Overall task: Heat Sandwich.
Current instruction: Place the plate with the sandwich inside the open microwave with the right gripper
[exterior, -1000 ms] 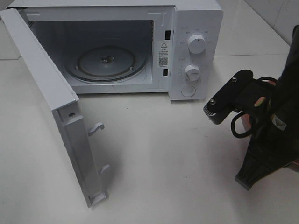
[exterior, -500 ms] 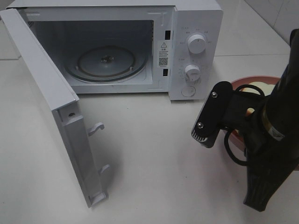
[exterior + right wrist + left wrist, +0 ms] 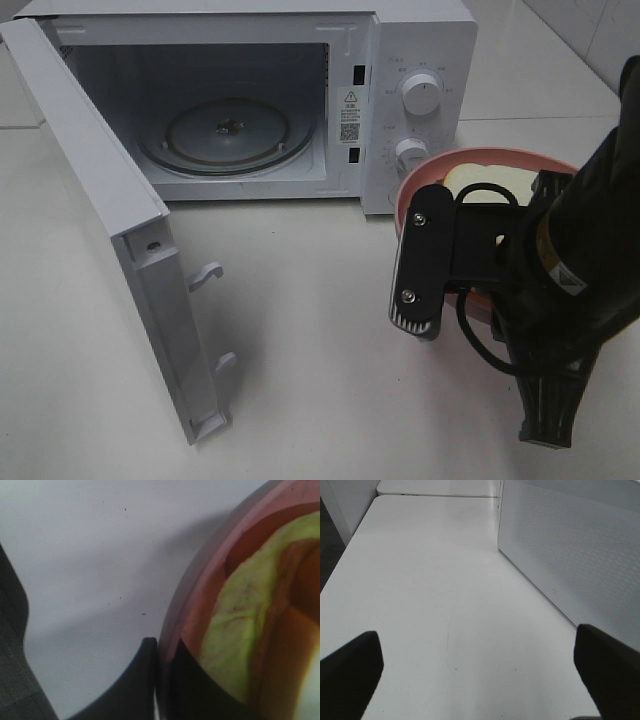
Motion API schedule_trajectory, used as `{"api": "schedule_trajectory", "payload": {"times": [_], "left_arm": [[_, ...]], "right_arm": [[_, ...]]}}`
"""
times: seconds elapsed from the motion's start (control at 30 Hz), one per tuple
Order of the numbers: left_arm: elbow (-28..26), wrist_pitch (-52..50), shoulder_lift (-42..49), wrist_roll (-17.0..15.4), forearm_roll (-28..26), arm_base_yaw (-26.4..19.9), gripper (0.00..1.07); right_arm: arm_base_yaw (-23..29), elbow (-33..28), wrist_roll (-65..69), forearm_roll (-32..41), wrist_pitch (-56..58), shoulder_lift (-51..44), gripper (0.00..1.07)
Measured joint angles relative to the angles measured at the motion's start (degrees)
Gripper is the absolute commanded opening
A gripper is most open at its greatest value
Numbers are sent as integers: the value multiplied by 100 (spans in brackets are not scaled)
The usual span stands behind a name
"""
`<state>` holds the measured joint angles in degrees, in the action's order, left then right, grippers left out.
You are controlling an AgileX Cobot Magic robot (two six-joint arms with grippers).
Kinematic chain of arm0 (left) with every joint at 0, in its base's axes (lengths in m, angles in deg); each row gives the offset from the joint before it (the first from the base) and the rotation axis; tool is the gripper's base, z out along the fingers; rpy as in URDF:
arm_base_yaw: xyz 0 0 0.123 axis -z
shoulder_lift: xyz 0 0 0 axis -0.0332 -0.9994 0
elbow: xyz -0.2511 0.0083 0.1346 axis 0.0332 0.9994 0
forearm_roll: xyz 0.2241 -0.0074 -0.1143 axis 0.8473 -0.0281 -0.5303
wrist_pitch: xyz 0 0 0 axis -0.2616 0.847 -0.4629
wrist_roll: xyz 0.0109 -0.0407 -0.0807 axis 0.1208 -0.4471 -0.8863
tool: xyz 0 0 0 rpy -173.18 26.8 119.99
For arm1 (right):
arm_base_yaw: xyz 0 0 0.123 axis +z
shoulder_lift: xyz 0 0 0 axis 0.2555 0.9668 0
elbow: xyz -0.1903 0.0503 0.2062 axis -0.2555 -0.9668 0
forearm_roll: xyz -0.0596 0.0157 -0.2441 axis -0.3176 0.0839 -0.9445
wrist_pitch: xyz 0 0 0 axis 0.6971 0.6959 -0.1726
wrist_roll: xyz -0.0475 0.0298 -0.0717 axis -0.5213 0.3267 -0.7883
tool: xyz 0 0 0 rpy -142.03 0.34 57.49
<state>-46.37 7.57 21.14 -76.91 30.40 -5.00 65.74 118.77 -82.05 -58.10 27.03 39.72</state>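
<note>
The sandwich (image 3: 478, 181), white bread over green lettuce and reddish filling, lies on a round pink plate (image 3: 418, 184) held above the table just right of the microwave's knobs. My right gripper (image 3: 162, 680) is shut on the plate's rim (image 3: 200, 595), and the lettuce of the sandwich (image 3: 240, 630) shows close beside its fingers. In the exterior view the black wrist camera mount (image 3: 425, 265) hides those fingers. My left gripper (image 3: 480, 667) stands wide open over bare table with nothing between its fingers (image 3: 350, 672).
The white microwave (image 3: 420, 50) stands at the back, its door (image 3: 100, 190) swung open to the left and the glass turntable (image 3: 225, 135) bare. A white perforated panel (image 3: 570, 555) runs close beside my left gripper.
My right arm has swung left and toward the microwave, bringing the plate and sandwich from behind the arm further into view. The left gripper has not moved.
</note>
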Motion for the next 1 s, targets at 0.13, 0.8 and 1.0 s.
{"api": "schedule_trajectory", "payload": {"times": [0.13, 0.8, 1.0], "left_arm": [[0, 0, 0, 0, 0, 0, 96], [0, 0, 0, 0, 0, 0, 96], [0, 0, 0, 0, 0, 0, 96]], "right_arm": [[0, -11, -464, -6, -195, 0, 1], [0, -23, -2286, 201, -900, 0, 2], [0, -23, -3615, 413, -951, 0, 0]]}}
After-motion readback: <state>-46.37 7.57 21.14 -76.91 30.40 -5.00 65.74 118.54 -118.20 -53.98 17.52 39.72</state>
